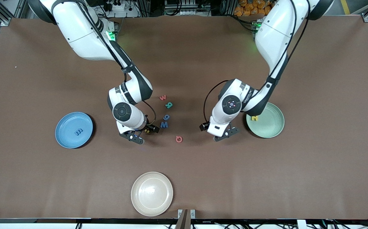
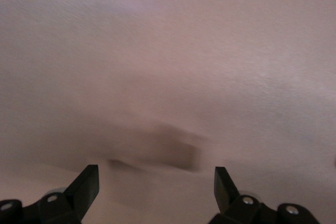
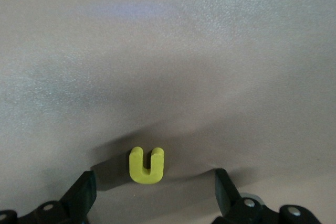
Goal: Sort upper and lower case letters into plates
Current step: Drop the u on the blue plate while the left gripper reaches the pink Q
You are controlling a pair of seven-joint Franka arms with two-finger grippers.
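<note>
Plates for the sorting are sitting at the two ends of the desk: the blue plate toward the right arm's end, carrying a dark blue letter, and the mint green plate toward the left arm's end, carrying a yellow letter near its rim.

Between them, loose letters are lying on the brown surface: a pink letter farthest from the front camera, then a teal letter, a small blue letter and a blue M-shaped letter, with a red Q-like letter nearest of the group.

The right end effector is hanging just over the desk beside the blue letters, its fingers standing apart and gripping nothing; a small yellow U-shaped letter is lying flat between them (clear in the right wrist view).

The left end effector is hovering low over bare desk just beside the green plate, on the side toward the letters, its fingers spread wide and holding nothing.

A cream-white plate is sitting alone near the front edge of the desk.
</note>
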